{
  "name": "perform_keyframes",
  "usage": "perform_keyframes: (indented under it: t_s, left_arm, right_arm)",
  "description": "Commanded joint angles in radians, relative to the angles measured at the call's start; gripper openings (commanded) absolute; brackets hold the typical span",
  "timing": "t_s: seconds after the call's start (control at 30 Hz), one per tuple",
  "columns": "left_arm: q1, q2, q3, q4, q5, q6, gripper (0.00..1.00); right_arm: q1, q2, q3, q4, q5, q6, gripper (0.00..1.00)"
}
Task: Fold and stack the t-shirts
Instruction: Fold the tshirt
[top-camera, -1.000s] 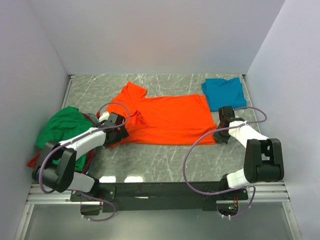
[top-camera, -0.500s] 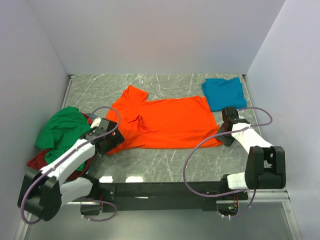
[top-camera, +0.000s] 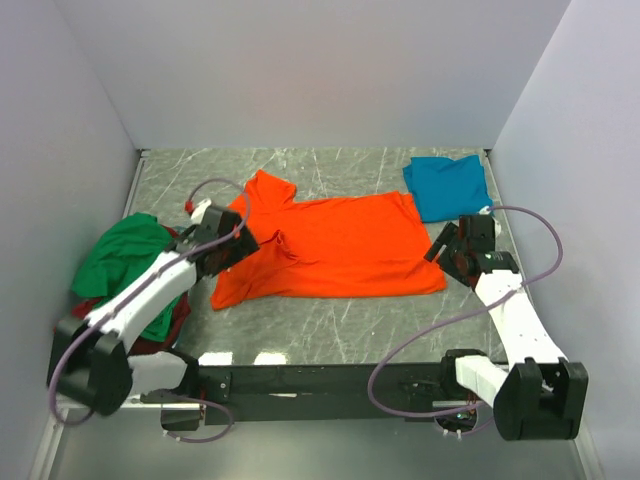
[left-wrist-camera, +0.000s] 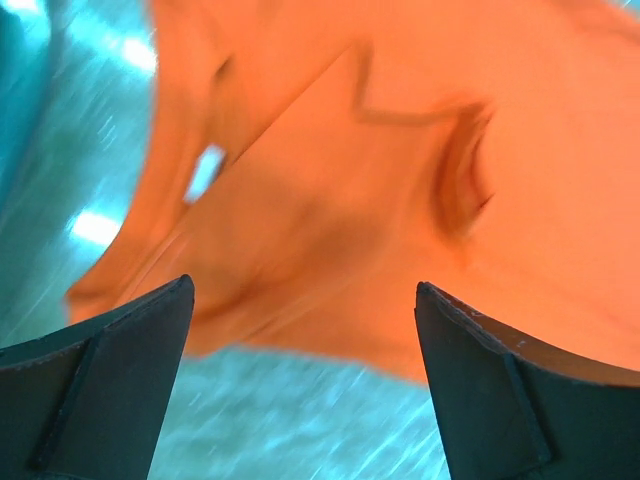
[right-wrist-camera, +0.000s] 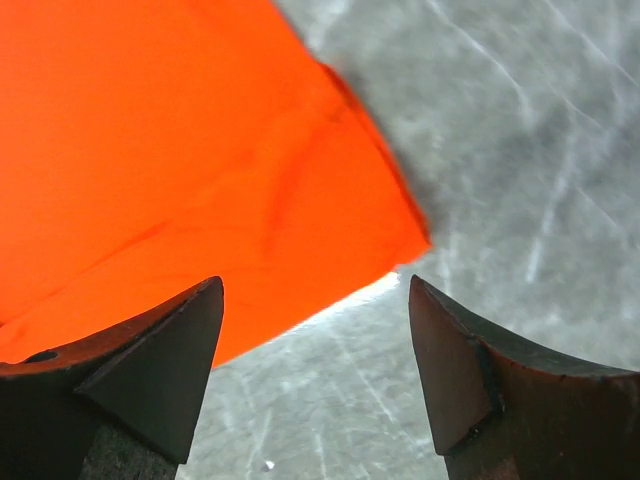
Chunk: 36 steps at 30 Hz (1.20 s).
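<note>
The orange t-shirt (top-camera: 335, 250) lies spread flat mid-table, collar to the left, its left sleeve area rumpled. My left gripper (top-camera: 238, 243) hovers open over that collar end; in the left wrist view the left gripper (left-wrist-camera: 302, 285) has only the orange cloth (left-wrist-camera: 360, 190) beneath it and nothing between its fingers. My right gripper (top-camera: 447, 253) stands open just off the shirt's near right corner; in the right wrist view the right gripper (right-wrist-camera: 315, 282) frames that corner (right-wrist-camera: 200, 150) without touching it. A folded teal t-shirt (top-camera: 447, 185) lies back right. A green t-shirt (top-camera: 125, 258) is heaped on a dark red one (top-camera: 178, 322) at left.
The grey marble tabletop (top-camera: 330, 320) shows bare in front of the orange shirt. White walls enclose the table on the left, back and right. Purple cables loop off both arms near the black rail at the front edge.
My right gripper has opened and let go of the orange shirt's near right corner. The left arm swung toward me, then back over the collar end. The shirt slid slightly toward me.
</note>
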Motion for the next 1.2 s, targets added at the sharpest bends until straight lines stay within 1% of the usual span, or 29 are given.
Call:
perform_keyframes:
  t_s: [0.0, 0.03, 0.07, 0.1, 0.17, 0.27, 0.43, 0.47, 0.53, 0.67, 0.87, 0.97, 1.0, 1.07, 1.1, 1.17]
  left_arm:
    - [0.005, 0.135, 0.128, 0.101, 0.003, 0.057, 0.94]
    - [0.003, 0.169, 0.151, 0.105, -0.001, 0.061, 0.9]
    - [0.005, 0.235, 0.173, 0.098, -0.006, 0.059, 0.88]
    - [0.005, 0.269, 0.218, 0.093, -0.007, 0.059, 0.85]
    - [0.005, 0.353, 0.271, 0.087, -0.015, 0.055, 0.84]
    - [0.005, 0.445, 0.325, 0.084, -0.01, 0.053, 0.78]
    - [0.008, 0.534, 0.375, 0.069, -0.023, 0.041, 0.66]
    - [0.009, 0.56, 0.392, 0.06, -0.03, 0.035, 0.61]
    - [0.011, 0.596, 0.403, 0.059, -0.03, 0.03, 0.59]
    - [0.017, 0.643, 0.428, 0.058, -0.029, 0.024, 0.54]
    - [0.023, 0.693, 0.457, 0.046, -0.064, 0.022, 0.51]
    - [0.031, 0.706, 0.46, 0.067, -0.056, 0.028, 0.47]
    - [0.032, 0.709, 0.46, 0.072, -0.052, 0.031, 0.44]
    - [0.032, 0.714, 0.463, 0.079, -0.047, 0.031, 0.42]
    - [0.034, 0.714, 0.463, 0.082, -0.049, 0.033, 0.38]
    - [0.034, 0.714, 0.47, 0.081, -0.05, 0.035, 0.34]
  right_arm:
    - [0.006, -0.059, -0.007, 0.058, -0.081, -0.043, 0.81]
    - [0.006, -0.076, -0.014, 0.063, -0.108, -0.046, 0.81]
    - [0.006, -0.082, -0.017, 0.065, -0.11, -0.046, 0.81]
    - [0.008, -0.087, -0.019, 0.066, -0.11, -0.045, 0.81]
    - [0.008, -0.09, -0.02, 0.068, -0.118, -0.046, 0.81]
    - [0.008, -0.079, -0.022, 0.071, -0.133, -0.049, 0.8]
    - [0.008, -0.058, -0.033, 0.089, -0.158, -0.052, 0.81]
    - [0.008, -0.055, -0.033, 0.095, -0.161, -0.052, 0.81]
    - [0.008, -0.046, -0.036, 0.097, -0.162, -0.052, 0.81]
    - [0.008, -0.038, -0.039, 0.107, -0.175, -0.057, 0.81]
    - [0.008, -0.041, -0.04, 0.112, -0.172, -0.057, 0.81]
    - [0.008, -0.039, -0.042, 0.112, -0.17, -0.056, 0.8]
    - [0.008, -0.036, -0.042, 0.114, -0.17, -0.056, 0.8]
    - [0.008, -0.036, -0.043, 0.114, -0.169, -0.057, 0.8]
    - [0.008, -0.033, -0.042, 0.114, -0.169, -0.056, 0.8]
    - [0.008, -0.033, -0.042, 0.115, -0.169, -0.054, 0.8]
